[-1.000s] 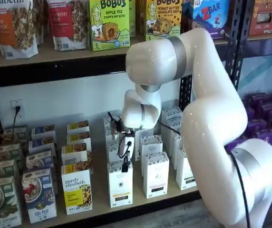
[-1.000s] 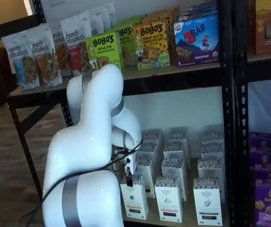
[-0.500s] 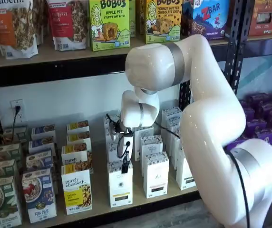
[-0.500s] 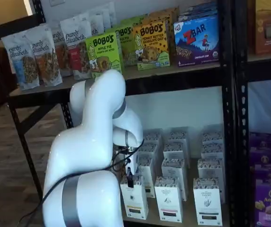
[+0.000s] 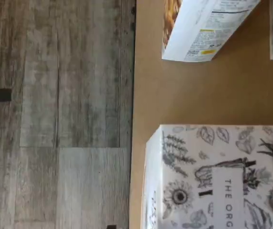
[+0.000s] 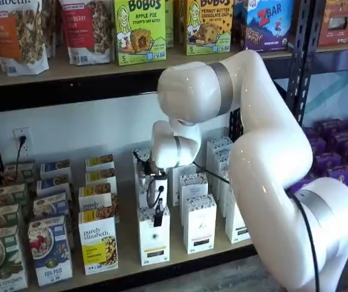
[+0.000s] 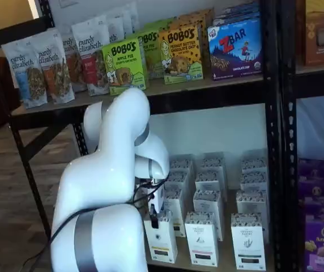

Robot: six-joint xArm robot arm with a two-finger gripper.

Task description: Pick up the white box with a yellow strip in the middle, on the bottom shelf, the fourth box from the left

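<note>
Between my cameras and the rack, the white arm (image 6: 265, 158) fills about a third of both shelf views, bent over with its wrist low in front of the bottom shelf (image 6: 128, 246). That tan board carries rows of cartons front to back. On it I see the white box (image 6: 154, 236) at the front edge, upright, its speckled top and pale-yellow strip facing me; in a shelf view it sits here too (image 7: 162, 238). Beside it on one side stands the purely elizabeth box (image 6: 98, 242) with its yellow panel, on the other a similar white carton with a black strip (image 6: 199, 222). From the wrist camera I look straight down on the white box's botanical-print top (image 5: 217, 176), the tan board around it and grey plank floor (image 5: 55, 114) beyond the edge. My gripper (image 6: 159, 214) hangs just above the white box's top, only a dark finger and cable showing, so I cannot tell how the jaws stand.
</note>
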